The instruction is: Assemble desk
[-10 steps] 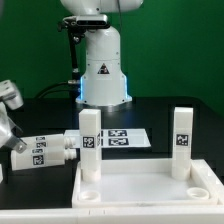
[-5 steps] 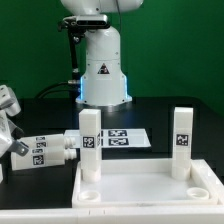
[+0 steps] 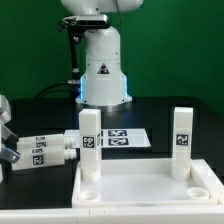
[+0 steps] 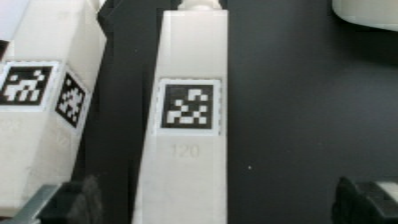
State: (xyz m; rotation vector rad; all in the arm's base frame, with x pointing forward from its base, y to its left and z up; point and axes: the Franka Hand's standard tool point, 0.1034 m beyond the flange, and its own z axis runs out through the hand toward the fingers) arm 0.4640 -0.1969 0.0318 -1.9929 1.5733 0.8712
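Pincer: the gripper [image 4: 217,203] is spread wide and grips nothing; its dark fingertips [image 4: 64,200] stand on either side of a leg, with a clear gap on each side
Between the fingertips: the first leg [image 4: 192,120], a white square bar, lies flat on the black table [image 4: 294,120] with its black-and-white tag facing the wrist camera
Just outside one fingertip: the second leg [image 4: 45,90] lies parallel to the first, a narrow dark gap between them
Past the lying legs: the marker board [image 3: 125,138] lies flat on the table
Well apart from the pincer, toward the exterior view's right: the white rimmed tabletop [image 3: 150,192]
In its corner sockets: the near upright leg [image 3: 90,150] on the pincer's side, the far upright leg [image 3: 182,140] beyond it
Farthest back: the robot base [image 3: 103,65]
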